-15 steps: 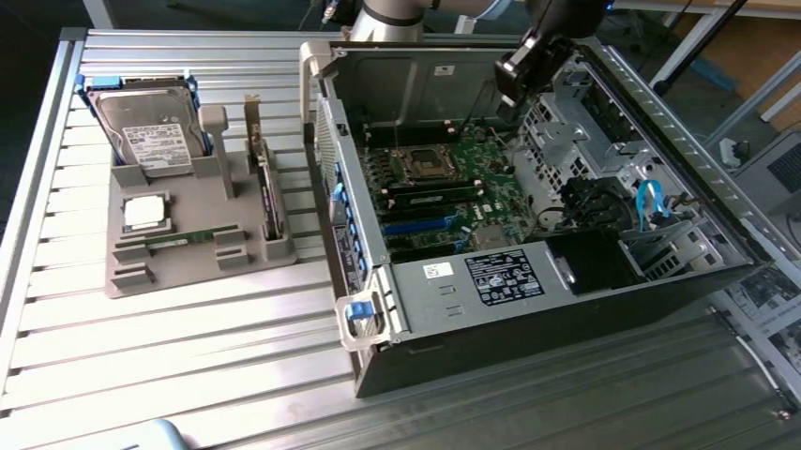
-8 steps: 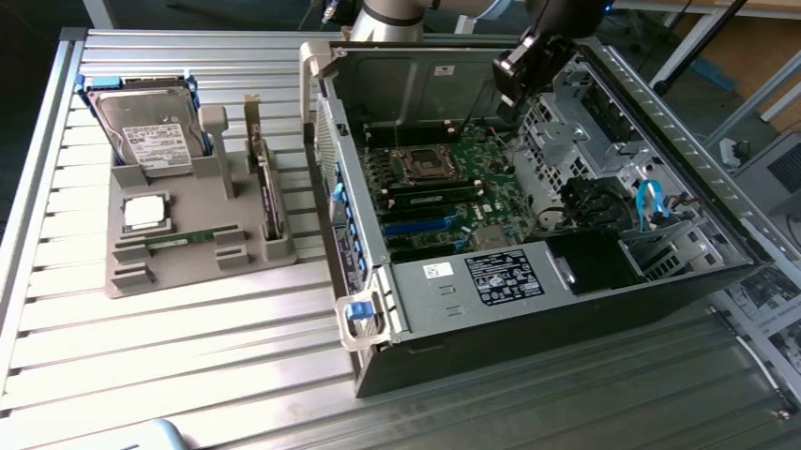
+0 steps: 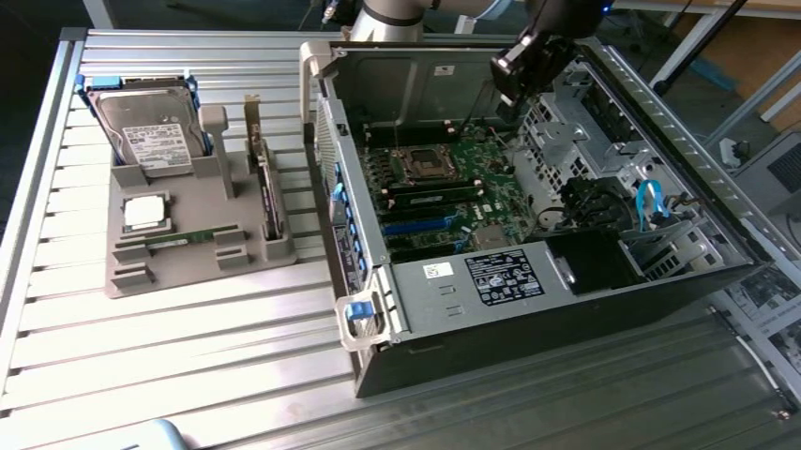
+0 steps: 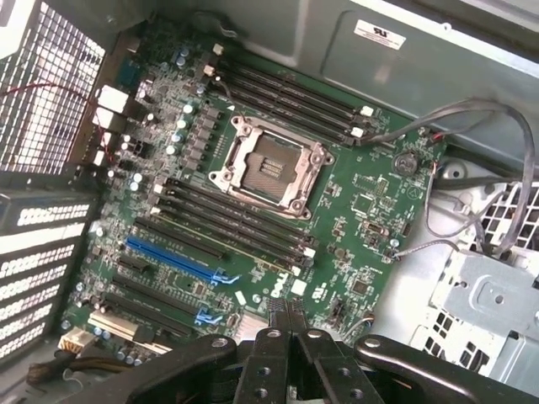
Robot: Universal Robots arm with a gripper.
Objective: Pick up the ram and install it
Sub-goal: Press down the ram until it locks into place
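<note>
The ram (image 3: 188,240) is a thin green stick lying flat in a slot of the grey holder tray (image 3: 150,272), at the exterior view's left and far from the arm. My gripper (image 3: 508,94) hangs inside the open computer case (image 3: 526,309), above the motherboard (image 3: 451,187). In the wrist view the gripper (image 4: 290,324) is shut, its black fingers (image 4: 268,362) pressed together with nothing between them. Below it lie the motherboard (image 4: 362,210), its empty processor socket (image 4: 269,164) and the long black memory slots (image 4: 236,219) on both sides of the socket.
The tray also holds a silver hard drive (image 3: 148,131), a square processor chip (image 3: 145,212) and an upright card (image 3: 263,178). Grey cables (image 4: 480,168), a metal drive cage (image 4: 488,295) and the case walls crowd the gripper. Slatted metal table (image 3: 188,356) lies around everything.
</note>
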